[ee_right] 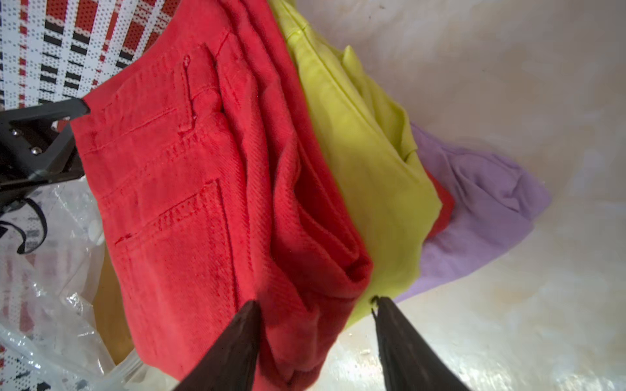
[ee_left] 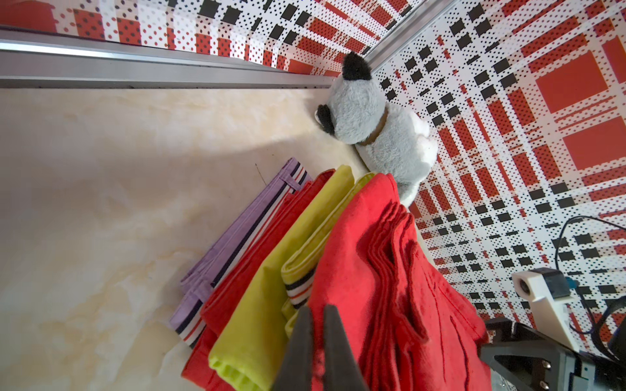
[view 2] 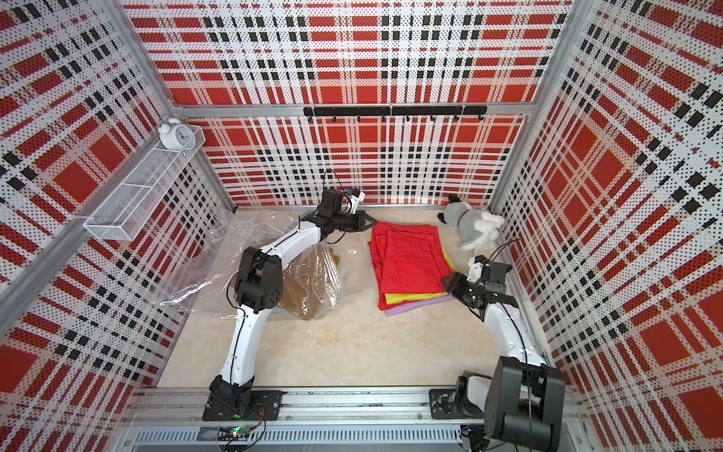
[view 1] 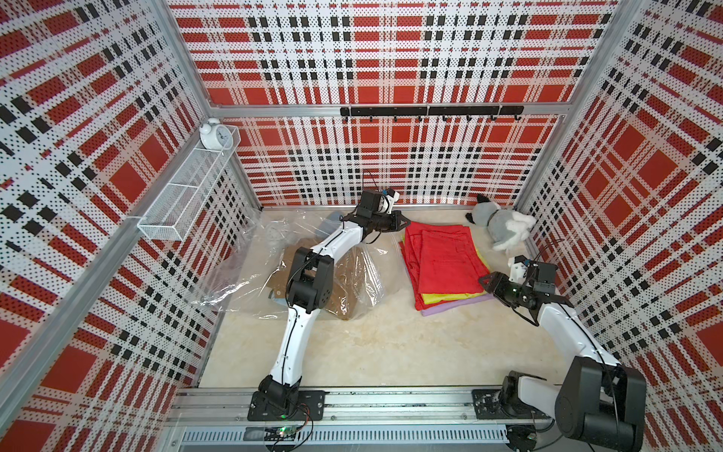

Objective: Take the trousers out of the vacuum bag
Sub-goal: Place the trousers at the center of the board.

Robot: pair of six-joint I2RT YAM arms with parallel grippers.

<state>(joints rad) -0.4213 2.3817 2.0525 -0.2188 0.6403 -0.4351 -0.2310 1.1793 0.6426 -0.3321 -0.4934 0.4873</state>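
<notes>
Trousers [view 1: 446, 266] lie as a folded stack on the right half of the table [view 1: 371, 352] in both top views. A red pair is on top, with a yellow-green band and a lilac edge stepping out along the stack's lower side. The vacuum bag [view 1: 231, 274] sprawls at centre left, its crinkled plastic riding up the left wall [view 1: 117, 235]. A mustard-brown pair [view 1: 342, 303] sits inside it, partly hidden by the left arm. A strip of bare table separates bag and stack, and the lower middle of the frame is open tabletop. A grey-white plush toy [view 1: 500, 227] lies in the upper right corner, near the stack's far edge.

The left arm rises from its base at lower centre, elbow bent high over the bag, forearm reaching up and right. The left end effector [view 1: 407, 224] is clenched on the upper left corner of the top red pair — the left wrist view shows red cloth in the thin slit between its fingers [ee_left: 301, 338].

The right arm folds up from the lower right corner, wrist turned left. The right end effector [ee_right: 315, 303] is released — fingers [ee_right: 237, 345] spread wide at the stack's lower right corner, gripping nothing.
</notes>
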